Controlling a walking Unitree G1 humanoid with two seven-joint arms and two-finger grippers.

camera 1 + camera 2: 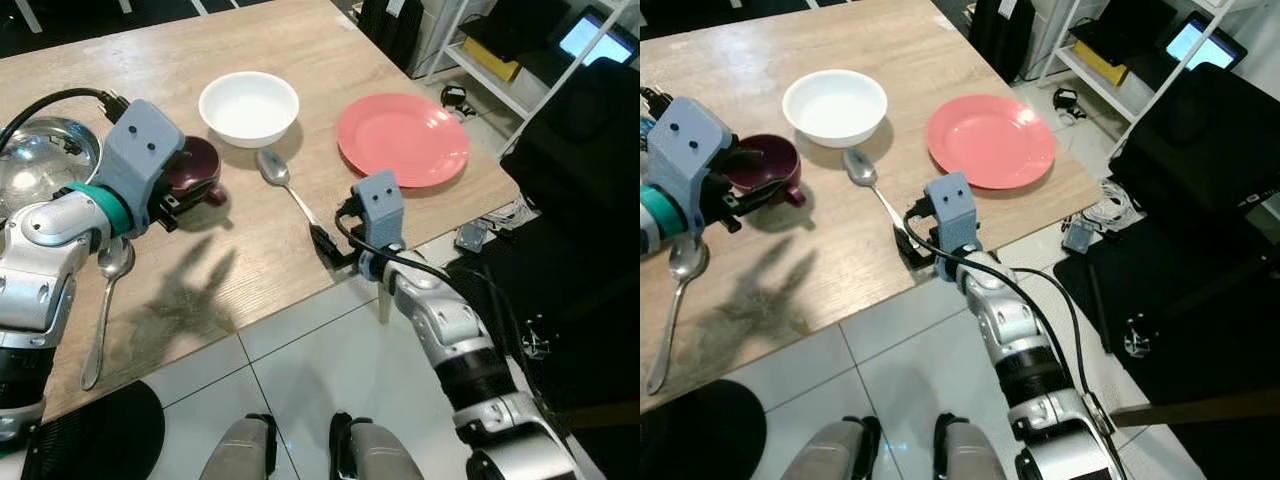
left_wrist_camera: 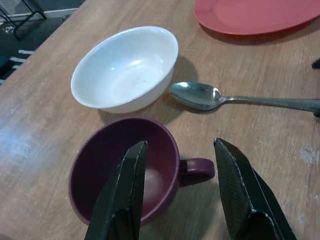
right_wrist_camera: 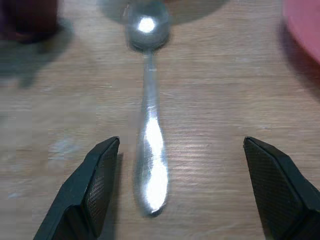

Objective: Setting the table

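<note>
Spoon, the shiny steel one (image 3: 148,135), sits between the spread right gripper (image 3: 177,187); drop lower, pinch mid-handle. Left gripper (image 2: 185,190) gapes over the maroon ceramic mug (image 2: 125,170).

My left arm is bent in from the left side, silver forearm and teal wrist band leading to the blue-grey wrist housing. My left claw (image 2: 180,192) has its two black fingers spread apart, one finger (image 2: 122,195) over the rim of the maroon cup (image 2: 115,165), the other outside by the handle. My right arm reaches forward from below, elbow low, cable looping along it. My right claw (image 3: 182,185) sits low at the desk (image 1: 250,260) edge, fingers wide apart either side of a spoon (image 3: 150,135) handle, not touching it.
</note>
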